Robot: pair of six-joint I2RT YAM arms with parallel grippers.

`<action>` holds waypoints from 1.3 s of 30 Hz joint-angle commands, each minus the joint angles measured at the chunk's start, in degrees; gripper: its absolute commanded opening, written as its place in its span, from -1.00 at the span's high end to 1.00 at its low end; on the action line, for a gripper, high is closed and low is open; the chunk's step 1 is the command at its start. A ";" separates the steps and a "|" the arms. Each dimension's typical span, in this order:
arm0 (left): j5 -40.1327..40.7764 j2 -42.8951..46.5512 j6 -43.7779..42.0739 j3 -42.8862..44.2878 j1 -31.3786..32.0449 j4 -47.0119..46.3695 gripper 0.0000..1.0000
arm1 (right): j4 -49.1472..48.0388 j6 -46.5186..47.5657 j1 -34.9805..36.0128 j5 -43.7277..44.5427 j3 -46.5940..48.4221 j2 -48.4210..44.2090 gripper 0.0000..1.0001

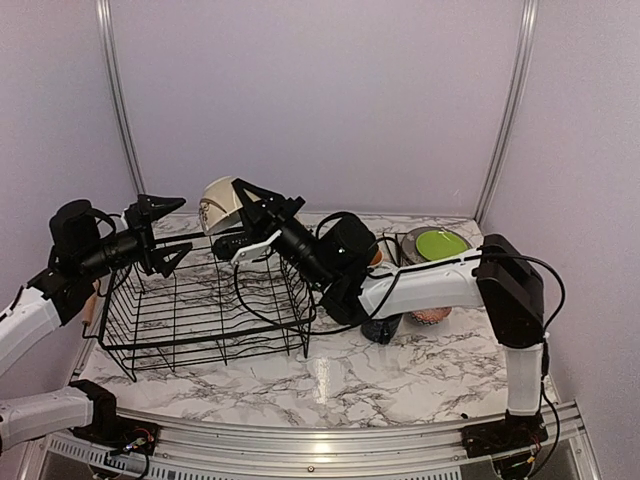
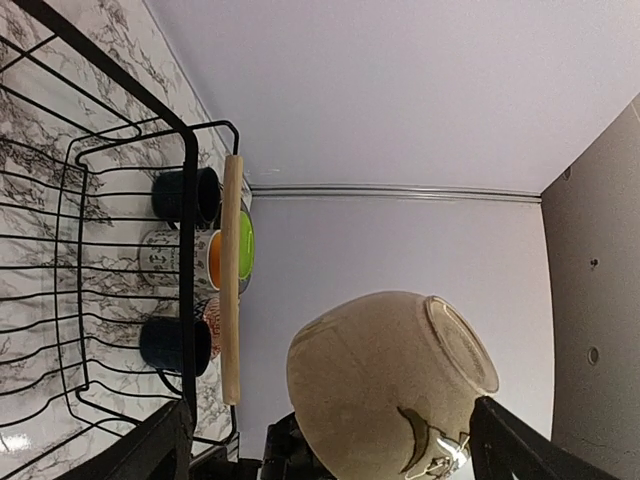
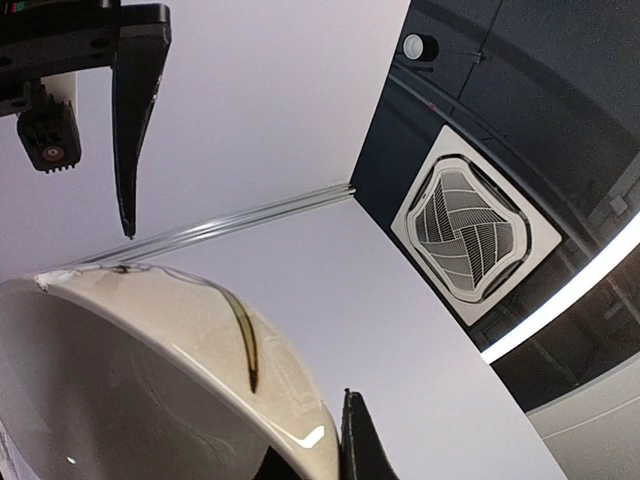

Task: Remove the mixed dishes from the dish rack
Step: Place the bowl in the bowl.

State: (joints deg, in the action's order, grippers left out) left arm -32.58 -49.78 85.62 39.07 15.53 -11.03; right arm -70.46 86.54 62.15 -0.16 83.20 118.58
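Note:
My right gripper [image 1: 242,216] is shut on a tan rounded bowl [image 1: 219,204] and holds it tilted in the air above the far edge of the black wire dish rack [image 1: 200,305]. The bowl shows in the lower right of the left wrist view [image 2: 390,390] and the bottom left of the right wrist view [image 3: 130,380], with one right finger [image 3: 356,445] against its rim. My left gripper [image 1: 185,226] is open and empty, level with the bowl just to its left, its fingers [image 2: 150,450] spread on either side. I see no dish inside the rack.
Unloaded dishes stand right of the rack: a lime-green plate [image 1: 440,243] on a grey plate, a dark-blue mug [image 1: 381,328] and a reddish bowl [image 1: 431,315]. Past the rack's wooden handle [image 2: 232,280] are two dark-blue mugs [image 2: 186,196] and a patterned mug [image 2: 160,256].

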 commanded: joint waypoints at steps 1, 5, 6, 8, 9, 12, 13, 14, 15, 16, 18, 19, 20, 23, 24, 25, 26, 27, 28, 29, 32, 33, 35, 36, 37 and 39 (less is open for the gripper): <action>5.34 1.60 -10.09 4.34 -0.42 6.07 -0.98 | 1.35 -4.10 0.50 5.70 0.15 -6.21 1.00; 9.72 -0.31 -25.08 12.47 -0.41 19.92 -0.98 | 12.71 -11.53 0.49 12.47 -1.02 -12.76 1.00; 11.02 -0.53 -27.90 13.74 -0.41 21.82 -0.98 | 16.45 -14.05 0.44 14.80 -0.81 -14.54 1.00; 13.08 -0.86 -31.86 15.14 -0.41 23.67 -0.98 | 26.61 -21.16 0.30 19.93 0.50 -18.34 1.00; 13.65 -1.16 -33.56 15.61 -0.47 23.94 -0.98 | 31.89 -25.23 0.20 22.06 0.66 -20.59 1.00; 14.46 -2.52 -37.41 16.50 -0.43 24.38 -0.98 | 45.61 -38.77 -1.25 24.36 -0.10 -27.21 1.00; 14.59 -3.00 -38.22 16.75 -0.41 24.34 -0.98 | 51.73 -43.88 -1.98 25.27 1.39 -28.58 1.00; 14.64 -3.59 -38.97 17.01 -0.42 24.19 -0.98 | 59.33 -49.07 -2.87 26.27 3.43 -29.36 1.00; 14.68 -4.14 -39.69 17.27 -0.41 23.83 -0.98 | 67.20 -55.36 -4.10 26.22 6.33 -29.86 1.00; 14.52 -4.78 -40.19 17.60 -0.46 23.36 -0.98 | 77.00 -61.46 -5.63 25.05 9.08 -30.27 1.00; 14.37 -6.09 -41.39 18.48 -0.41 22.57 -0.98 | 91.63 -72.42 -8.57 22.40 12.10 -31.80 1.00; 14.31 -6.72 -42.01 18.83 -0.41 22.32 -0.98 | 97.34 -76.14 -9.83 20.38 11.46 -33.25 1.00; 14.55 -7.30 -42.94 19.03 -0.41 22.20 -0.98 | 101.94 -81.09 -10.93 17.83 10.48 -34.97 1.00; 16.57 -9.12 -45.81 19.32 -0.41 22.98 -0.98 | 115.10 -91.89 -13.12 10.98 6.46 -40.43 1.00; 16.44 -10.44 -46.78 19.81 -0.41 23.10 -0.98 | 118.54 -94.86 -13.55 8.55 5.00 -41.77 1.00; 16.00 -11.11 -47.19 20.37 -0.41 23.08 -0.98 | 121.54 -97.49 -13.90 7.49 3.46 -42.77 1.00; 15.51 -12.28 -47.53 20.95 -0.41 22.93 -0.98 | 124.28 -100.23 -14.12 5.97 1.76 -43.76 1.00; 15.22 -12.93 -47.58 21.30 -0.41 22.63 -0.98 | 126.73 -102.77 -14.42 5.06 -0.04 -44.58 1.00; 15.11 -13.33 -47.53 21.46 -0.41 22.10 -0.98 | 128.46 -105.20 -14.73 3.41 -2.31 -45.51 1.00; 15.08 -13.36 -47.30 21.42 -0.41 21.46 -0.98 | 129.97 -107.10 -15.07 1.61 -4.43 -46.47 1.00; 15.61 -12.87 -46.86 20.98 -0.41 20.09 -0.98 | 132.24 -111.00 -17.92 -3.85 -10.63 -49.36 1.00; 15.78 -12.62 -46.93 20.92 -0.41 20.00 -0.98 | 132.20 -111.66 -19.49 -6.68 -13.41 -49.99 1.00; 15.95 -12.14 -47.02 20.60 -0.41 19.99 -0.98 | 130.22 -113.09 -21.96 -10.93 -19.18 -50.55 1.00; 15.94 -11.72 -47.04 20.34 -0.46 19.99 -0.98 | 128.05 -114.59 -22.39 -11.73 -23.15 -51.02 1.00; 15.99 -11.25 -46.90 19.95 -0.41 20.00 -0.98 | 125.60 -116.29 -22.91 -12.15 -25.76 -51.43 1.00; 16.05 -10.16 -46.51 19.22 -0.41 20.05 -0.98 | 119.55 -119.10 -25.38 -14.82 -31.22 -52.08 1.00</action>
State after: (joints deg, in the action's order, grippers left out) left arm -17.39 -62.39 39.64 59.00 15.42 10.44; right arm 58.50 -23.77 39.79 -6.11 58.13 68.79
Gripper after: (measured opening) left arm 0.990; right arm 0.059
